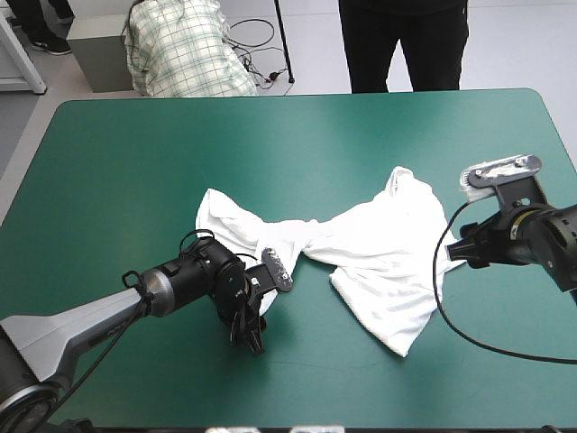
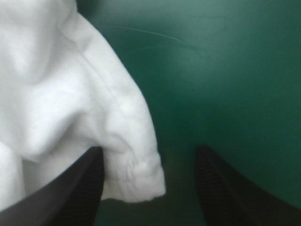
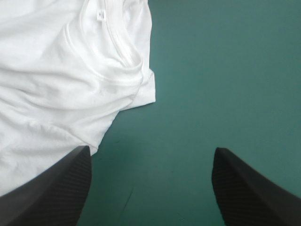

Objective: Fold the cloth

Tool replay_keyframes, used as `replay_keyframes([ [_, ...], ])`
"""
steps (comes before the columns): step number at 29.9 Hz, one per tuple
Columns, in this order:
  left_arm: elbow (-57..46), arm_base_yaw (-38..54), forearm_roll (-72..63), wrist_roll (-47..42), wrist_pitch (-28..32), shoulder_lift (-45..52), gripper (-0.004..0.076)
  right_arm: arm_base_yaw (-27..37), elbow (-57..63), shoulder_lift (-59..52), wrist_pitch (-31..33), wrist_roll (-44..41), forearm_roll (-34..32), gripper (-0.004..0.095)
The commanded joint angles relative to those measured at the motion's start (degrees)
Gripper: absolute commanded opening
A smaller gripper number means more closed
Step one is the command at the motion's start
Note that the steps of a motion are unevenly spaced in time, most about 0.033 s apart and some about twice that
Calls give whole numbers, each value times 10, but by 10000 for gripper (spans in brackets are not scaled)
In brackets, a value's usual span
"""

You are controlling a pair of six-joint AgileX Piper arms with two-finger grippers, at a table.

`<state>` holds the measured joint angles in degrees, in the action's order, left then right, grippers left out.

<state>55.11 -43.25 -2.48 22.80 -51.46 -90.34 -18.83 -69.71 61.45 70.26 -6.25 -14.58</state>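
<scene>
A crumpled white T-shirt (image 1: 379,253) lies mid-way along the teal-green cover (image 1: 135,162), with the left gripper (image 2: 149,157) spread wide around its hem corner (image 2: 141,183) and the right gripper (image 3: 151,157) spread wide beside its collar (image 3: 113,56), neither gripping anything.

1 white T-shirt (image 1: 361,248), lying crumpled. 1 table (image 1: 126,153) w/ 1 teal-green cover. 2 robot arms: left arm (image 1: 81,320) and right arm (image 1: 541,230), 1 from each side. 2 grippers, 1 per arm: left gripper (image 2: 148,153), right gripper (image 3: 151,150). 2 black fingers (image 2: 66,197) on each, 4 in total, both pairs standing apart. On the shirt, right wrist view: 1 neck opening (image 3: 117,52) w/ 1 small label (image 3: 100,15) inside. Left wrist view: 1 hemmed corner (image 2: 138,176) between the left gripper's 2 fingers.
</scene>
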Motion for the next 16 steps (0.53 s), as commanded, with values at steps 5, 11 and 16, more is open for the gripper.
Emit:
replay_keyframes([
  [5, 8, -1, -27, 1, 18, -8, 218, 2, 65, 30, -79, -6, -6, 675],
  [11, 8, -1, -31, 1, 5, -8, -6, 26, 70, 108, -147, -15, -2, 675],
  [16, 8, -1, -34, 0, -11, -8, -7, 74, 70, 188, -179, 6, 17, 675],
])
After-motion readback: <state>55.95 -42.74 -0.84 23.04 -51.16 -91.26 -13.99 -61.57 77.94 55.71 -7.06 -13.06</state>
